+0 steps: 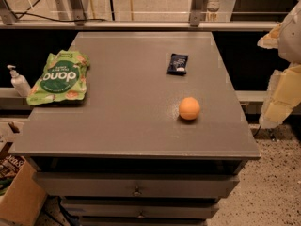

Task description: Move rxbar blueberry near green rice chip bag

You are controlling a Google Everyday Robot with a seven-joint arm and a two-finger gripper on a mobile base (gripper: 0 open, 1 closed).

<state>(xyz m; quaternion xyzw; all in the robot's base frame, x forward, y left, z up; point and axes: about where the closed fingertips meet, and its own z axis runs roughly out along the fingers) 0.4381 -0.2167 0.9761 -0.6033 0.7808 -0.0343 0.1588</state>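
Note:
The rxbar blueberry (178,63) is a small dark navy wrapper lying flat on the grey table top (127,121), right of centre towards the back. The green rice chip bag (59,77) is a light-green pouch with a dark green oval, lying flat at the table's left edge. My gripper (282,91) shows as a pale, cream-coloured shape at the right edge of the view, off the table's right side and well right of the bar. It holds nothing that I can see.
An orange ball (189,108) sits in front of the bar, right of centre. A white pump bottle (19,82) stands just left of the chip bag, off the table. Drawers (136,186) face forward below the top. A cardboard box (19,197) is at lower left.

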